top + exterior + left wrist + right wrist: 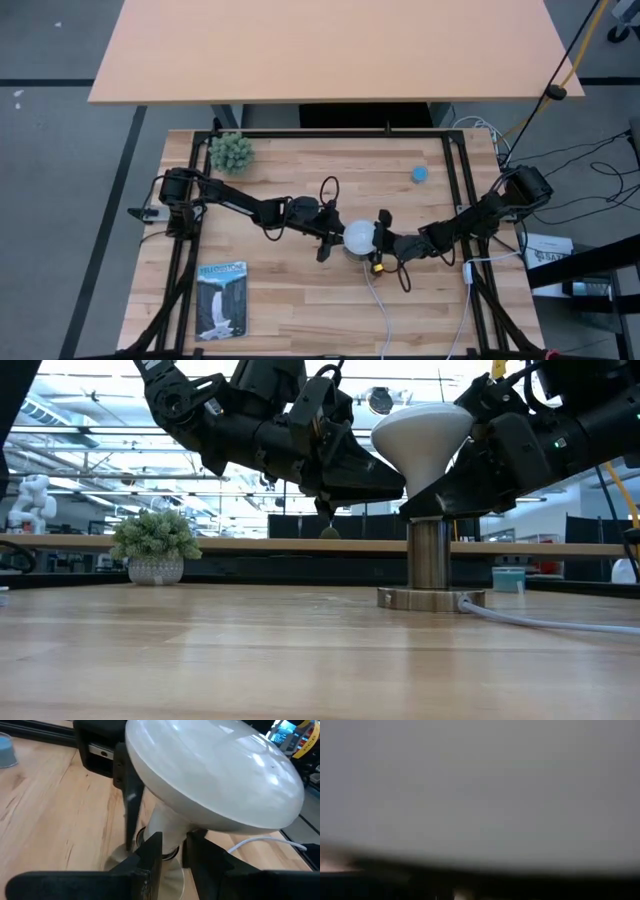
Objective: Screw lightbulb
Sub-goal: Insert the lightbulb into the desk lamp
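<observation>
The white lightbulb (358, 236) (420, 430) (215, 775) stands upright, dome up, with its narrow end in the silvery socket column (430, 555). The column rises from a round base disc (430, 599) at the table's middle. My left gripper (332, 240) (395, 488) (173, 845) comes in from the left, shut on the bulb's neck. My right gripper (381, 240) (450, 490) comes in from the right, part open around the bulb's neck. The right wrist view shows only grey blur. My left gripper pinches the bulb's narrow neck (167, 827), just above the socket, between its two fingers. The fingers come nearly level from the table's left, slanting a little down. The bulb stays upright in the socket. My right gripper has the bulb's neck between its parted fingers, coming from the table's right and slanting slightly down. One finger (131, 805) lies along the neck's far side; the near finger crosses in front of the neck (440, 495). The dome hides the neck from above.
A white cord (375, 300) (540, 622) runs from the socket's base to the near edge. A small potted plant (231, 152) stands at the far left. A small blue object (420, 173) sits at the far right, and a booklet (221, 300) lies near left.
</observation>
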